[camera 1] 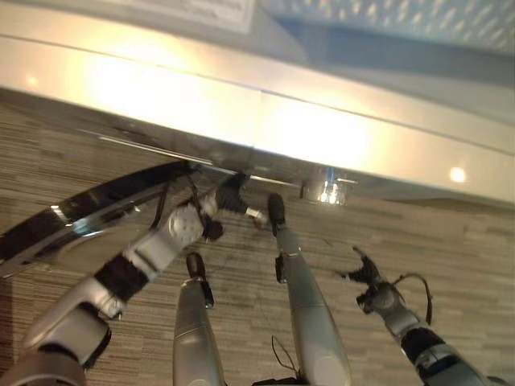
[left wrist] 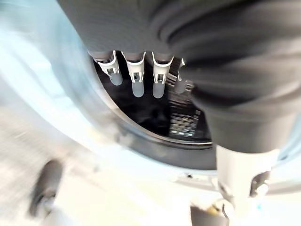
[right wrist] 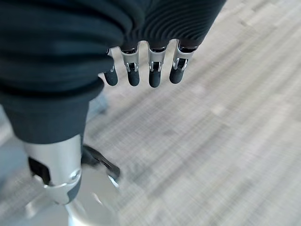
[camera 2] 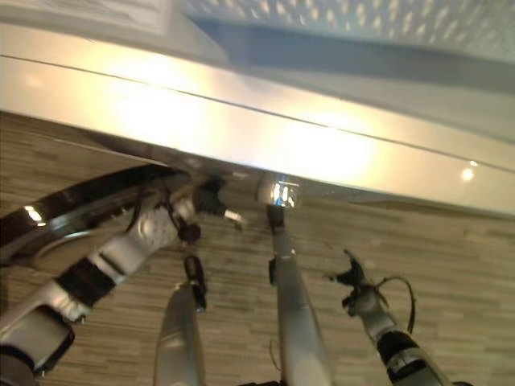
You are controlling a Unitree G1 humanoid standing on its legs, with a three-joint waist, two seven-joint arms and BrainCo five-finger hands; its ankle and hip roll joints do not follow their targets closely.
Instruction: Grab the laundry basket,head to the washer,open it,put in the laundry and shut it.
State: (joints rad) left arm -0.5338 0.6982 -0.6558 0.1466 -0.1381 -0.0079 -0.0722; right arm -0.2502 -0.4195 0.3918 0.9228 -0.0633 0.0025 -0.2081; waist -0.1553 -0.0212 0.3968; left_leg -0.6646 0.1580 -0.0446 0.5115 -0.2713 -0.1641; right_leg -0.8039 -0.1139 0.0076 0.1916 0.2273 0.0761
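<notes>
The white washer (camera 1: 241, 104) runs across the top of the eye views. Its round door (camera 1: 72, 217), a chrome ring round dark glass, stands swung open to the left. My left hand (camera 1: 229, 197) reaches up to the washer's front, right beside the door's inner end. In the left wrist view its fingers (left wrist: 136, 80) are straight and point into the dark drum (left wrist: 160, 117) past the pale door seal. My right hand (camera 1: 372, 280) hangs low on the right over the floor, fingers (right wrist: 155, 70) relaxed, holding nothing.
Grey wood-pattern floor (camera 1: 418, 233) spreads under the washer's front. A shiny control knob (camera 1: 326, 191) sits on the washer's upper front, just right of my left hand. The open door takes up the space on the left.
</notes>
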